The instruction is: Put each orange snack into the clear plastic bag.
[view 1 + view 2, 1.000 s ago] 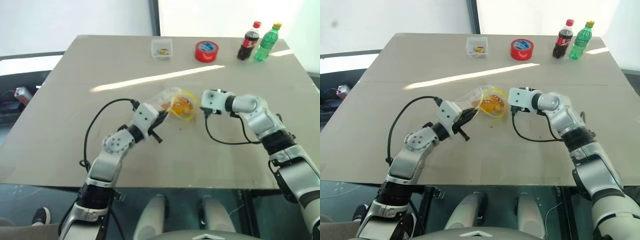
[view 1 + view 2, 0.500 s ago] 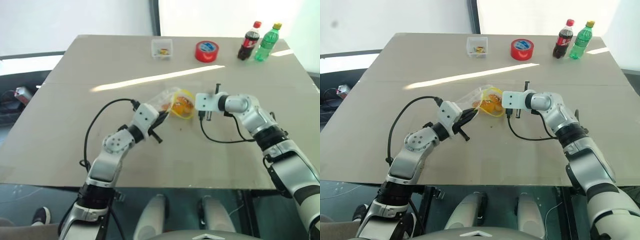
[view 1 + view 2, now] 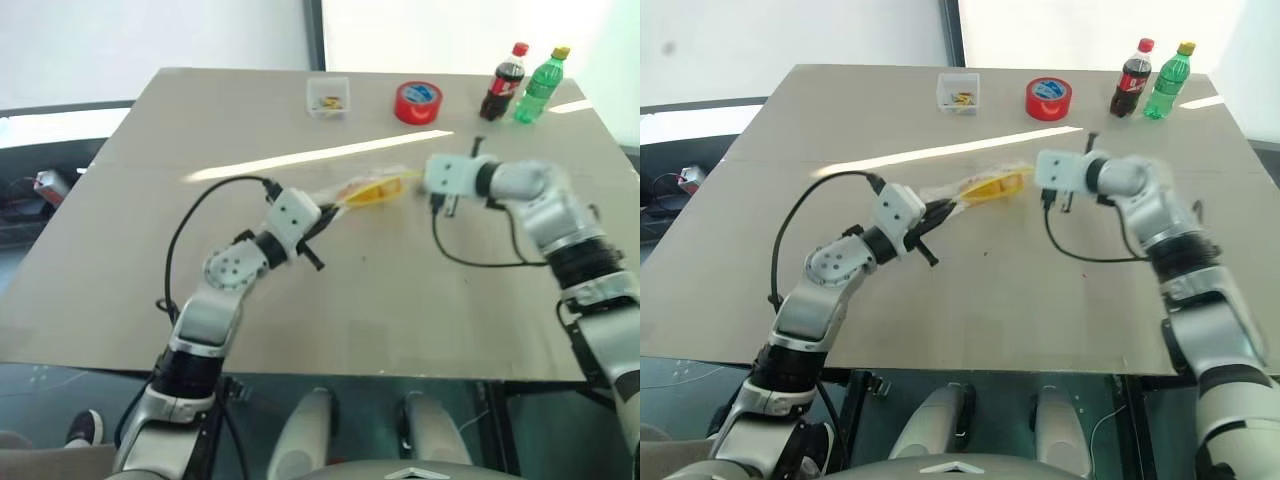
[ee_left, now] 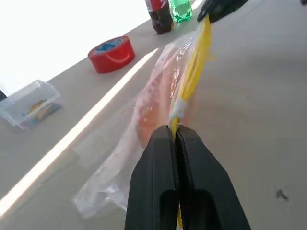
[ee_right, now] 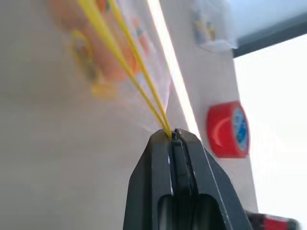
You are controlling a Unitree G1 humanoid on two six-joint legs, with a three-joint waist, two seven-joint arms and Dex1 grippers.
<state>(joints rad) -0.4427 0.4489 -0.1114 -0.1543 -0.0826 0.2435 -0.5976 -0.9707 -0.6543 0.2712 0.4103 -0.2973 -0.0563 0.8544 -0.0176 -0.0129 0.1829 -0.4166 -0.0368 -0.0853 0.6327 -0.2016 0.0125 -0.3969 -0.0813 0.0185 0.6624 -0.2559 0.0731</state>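
Bench (image 3: 150, 180): wide grey-brown surface with a bright stripe of light across its middle.
Left gripper (image 4: 174, 130): left of the middle of the bench; its two black fingers are pressed together on the yellow strip at the left end of the clear plastic bag (image 4: 144, 124).
Clear plastic bag: held up between the two grippers near the middle of the bench, stretched out long and thin from left to right, with the yellow strip pulled tight.
Orange snacks (image 3: 362, 193): orange shapes seen through the plastic, inside the bag; blurred, so I cannot count them surely.
Right gripper (image 5: 169, 136): right of the bag; its fingers are closed tight on the right end of the yellow strip.
Small clear box (image 3: 327, 97): at the far side of the bench, left of the middle, with tiny yellow bits inside.
Red tape roll (image 3: 417, 102): far side, just right of the box.
Two bottles: a dark cola bottle (image 3: 503, 83) with a red cap and a green bottle (image 3: 539, 86) with a yellow cap, standing side by side at the far right.
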